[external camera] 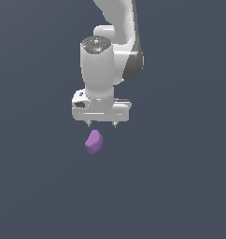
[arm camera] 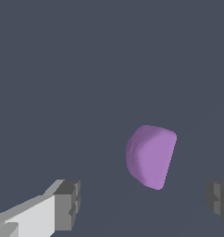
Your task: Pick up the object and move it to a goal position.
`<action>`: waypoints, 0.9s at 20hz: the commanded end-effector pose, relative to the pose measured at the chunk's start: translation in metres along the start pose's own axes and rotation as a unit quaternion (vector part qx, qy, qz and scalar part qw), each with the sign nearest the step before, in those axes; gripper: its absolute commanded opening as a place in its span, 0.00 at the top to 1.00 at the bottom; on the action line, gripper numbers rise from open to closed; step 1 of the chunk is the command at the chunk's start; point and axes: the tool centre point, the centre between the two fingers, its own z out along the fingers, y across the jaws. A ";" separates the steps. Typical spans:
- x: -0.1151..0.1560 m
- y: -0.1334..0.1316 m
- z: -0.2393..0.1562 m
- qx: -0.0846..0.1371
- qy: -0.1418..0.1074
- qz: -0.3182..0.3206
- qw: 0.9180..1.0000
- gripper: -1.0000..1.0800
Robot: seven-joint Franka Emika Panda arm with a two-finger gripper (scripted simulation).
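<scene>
Hovering open pincer (external camera: 102,124) above object (external camera: 93,142)

The arm (external camera: 116,28) runs off the exterior view's top edge, so its base is out of sight. In the wrist view, one finger (arm camera: 58,206) is cut by the picture's edge, and the other finger (arm camera: 220,200) barely pokes in, mostly cropped. The lump's (arm camera: 151,156) far side is hidden. No counter edge shows anywhere.

object (external camera: 94,142): matte purple | arm (external camera: 105,60): white, dark grey joint | fingertips (arm camera: 67,205): grey | ground (external camera: 180,186): slate blue-grey
</scene>
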 end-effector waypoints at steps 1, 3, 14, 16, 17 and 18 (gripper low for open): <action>0.000 0.003 0.006 0.001 -0.003 0.011 1.000 0.04; -0.001 0.007 0.015 0.002 -0.006 0.025 1.000 0.04; -0.008 0.038 0.079 0.003 -0.034 0.139 0.990 0.04; -0.009 0.042 0.085 0.003 -0.036 0.150 0.988 0.04; -0.010 0.043 0.087 0.003 -0.037 0.153 0.987 0.04; -0.010 0.043 0.089 0.003 -0.038 0.156 0.987 0.04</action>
